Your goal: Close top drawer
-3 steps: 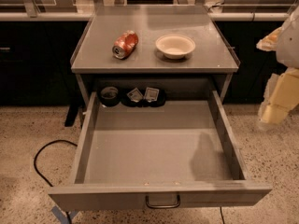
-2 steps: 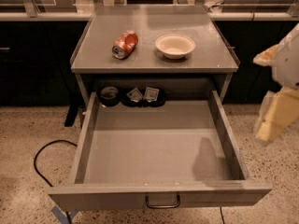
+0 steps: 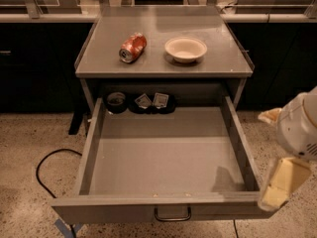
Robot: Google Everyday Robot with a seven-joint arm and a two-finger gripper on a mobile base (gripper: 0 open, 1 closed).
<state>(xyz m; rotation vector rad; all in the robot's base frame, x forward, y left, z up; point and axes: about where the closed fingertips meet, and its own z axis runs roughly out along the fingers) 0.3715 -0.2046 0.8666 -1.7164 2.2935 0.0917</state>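
While drawer (image 3: 163, 157) gapes, jaws seemingly beside.

We have one view only. We look from in front of the cabinet and from above it, tilted steeply down and facing its front, so that we see the cabinet top (image 3: 158, 66) from overhead and look straight into the top drawer (image 3: 163, 157), which stands open toward us. We are close: the drawer's handle (image 3: 172, 214) sits near the lower edge of the view, and a counter (image 3: 44, 18) behind the cabinet runs along the upper edge. Speckled floor (image 3: 29, 133) shows on both sides. The gripper (image 3: 282, 182) comes in at the right edge, just beside the drawer's right front corner.
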